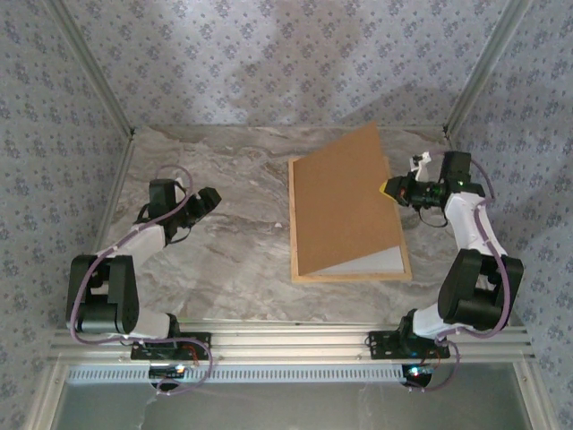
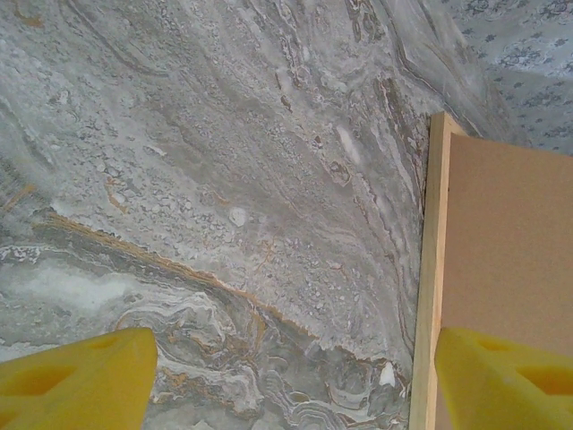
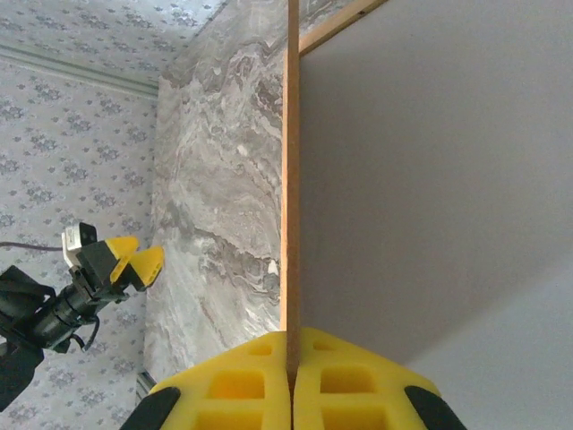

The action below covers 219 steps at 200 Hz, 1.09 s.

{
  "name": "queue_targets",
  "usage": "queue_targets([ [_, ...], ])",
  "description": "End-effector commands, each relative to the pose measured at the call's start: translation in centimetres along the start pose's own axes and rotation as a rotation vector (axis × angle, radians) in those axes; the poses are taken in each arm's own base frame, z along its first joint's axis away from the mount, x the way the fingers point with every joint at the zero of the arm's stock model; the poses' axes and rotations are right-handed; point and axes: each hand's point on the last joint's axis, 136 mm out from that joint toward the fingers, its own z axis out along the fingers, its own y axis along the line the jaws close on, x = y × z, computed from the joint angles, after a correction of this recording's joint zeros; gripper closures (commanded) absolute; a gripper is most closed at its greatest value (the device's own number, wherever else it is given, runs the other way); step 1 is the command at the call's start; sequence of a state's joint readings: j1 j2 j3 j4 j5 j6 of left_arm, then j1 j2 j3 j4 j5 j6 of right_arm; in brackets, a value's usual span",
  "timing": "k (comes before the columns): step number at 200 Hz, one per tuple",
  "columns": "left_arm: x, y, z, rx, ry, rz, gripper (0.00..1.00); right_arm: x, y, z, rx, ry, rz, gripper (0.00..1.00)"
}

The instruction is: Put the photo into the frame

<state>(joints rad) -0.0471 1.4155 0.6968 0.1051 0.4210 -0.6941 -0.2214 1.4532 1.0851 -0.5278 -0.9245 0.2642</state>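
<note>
Right hand (image 1: pixel 390 188) pinched shut on edge of plain brown backing board (image 1: pixel 345 197), tilted up over light tan wooden frame (image 1: pixel 351 277) flat on marble desk (image 1: pixel 228 255). Left hand (image 1: pixel 206 199) wide open, empty. Risk: thin-edge pinch slips, board drops, knocks frame askew.

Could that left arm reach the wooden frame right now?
Probably yes: bare table lies between the open left gripper and the left rail of the frame, which the board pinched by the right gripper leaves uncovered.
</note>
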Motion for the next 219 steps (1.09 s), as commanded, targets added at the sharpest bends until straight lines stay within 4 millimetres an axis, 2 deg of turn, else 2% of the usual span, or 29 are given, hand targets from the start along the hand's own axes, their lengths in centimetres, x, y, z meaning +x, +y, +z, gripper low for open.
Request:
queue_targets([
  [1, 0.5, -0.3, 0.2, 0.02, 0.016, -0.001, 0.18, 1.0, 0.4, 0.3, -0.058, 0.011, -0.019, 1.0],
  [56, 0.7, -0.5, 0.4, 0.025, 0.022, 0.003, 0.18, 2.9, -0.7, 1.4, -0.073, 0.025, 0.004, 1.0],
  [135, 0.8, -0.7, 0.3, 0.026, 0.023, 0.006, 0.19, 5.5, -1.9, 4.8, -0.026, 0.057, 0.021, 1.0],
  [157, 0.8, -0.7, 0.4, 0.025, 0.023, 0.007, 0.19, 6.2, -2.5, 5.9, 0.01, 0.074, 0.026, 0.93],
  [219, 1.1, -0.7, 0.5, 0.023, 0.03, 0.009, 0.19, 7.7, -4.8, 8.7, 0.142, 0.144, 0.021, 0.67],
])
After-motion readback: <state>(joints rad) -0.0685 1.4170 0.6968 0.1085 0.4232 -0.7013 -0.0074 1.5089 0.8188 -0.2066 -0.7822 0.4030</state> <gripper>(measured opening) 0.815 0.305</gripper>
